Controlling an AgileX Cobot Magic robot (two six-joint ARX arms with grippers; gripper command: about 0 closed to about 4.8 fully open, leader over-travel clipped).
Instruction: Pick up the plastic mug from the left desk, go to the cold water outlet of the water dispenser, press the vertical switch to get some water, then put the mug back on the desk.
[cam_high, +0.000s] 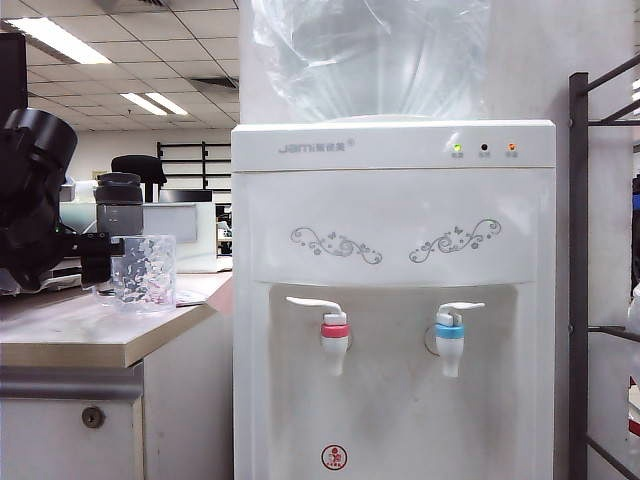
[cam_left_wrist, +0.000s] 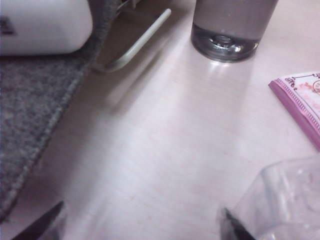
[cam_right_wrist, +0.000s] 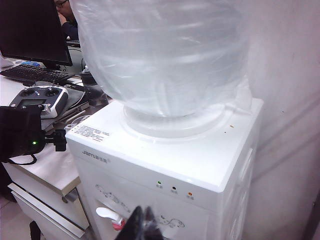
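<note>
Two pincers are in play. The left pincer (cam_left_wrist: 142, 227) is seen in its wrist view with its two dark fingertips (cam_left_wrist: 42, 225) spread wide, nothing gripped between them, low over the beige flat counter (cam_left_wrist: 165, 145). The clear, rippled plastic mug (cam_left_wrist: 285, 200) is found just beside one fingertip, outside the gap; whether they touch cannot be told. A smoky-grey bottle (cam_left_wrist: 232, 30) is seen further along the counter, a pink-edged packet (cam_left_wrist: 302, 100) near it, and a grey felt mat (cam_left_wrist: 35, 110) carrying a white device (cam_left_wrist: 42, 25).

In the exterior view the mug (cam_high: 144, 272) is stood upright on the counter (cam_high: 80, 335), at about nine o'clock from the tall white boxy water dispenser (cam_high: 400, 300), with the black left arm (cam_high: 35, 200) at the mug's nine o'clock and the grey bottle (cam_high: 120, 205) behind it. On the dispenser front, the white tap with the light-blue collar (cam_high: 449, 340) is placed at three o'clock of the red-collared tap (cam_high: 335, 340); its slim white lever (cam_high: 460, 308) is untouched.

The right pincer (cam_right_wrist: 142, 225) is held above the dispenser's front, only dark fingertips being visible at the frame edge, close together; it is closed on nothing. A large clear water bottle (cam_right_wrist: 165, 55) is seated on top.
</note>
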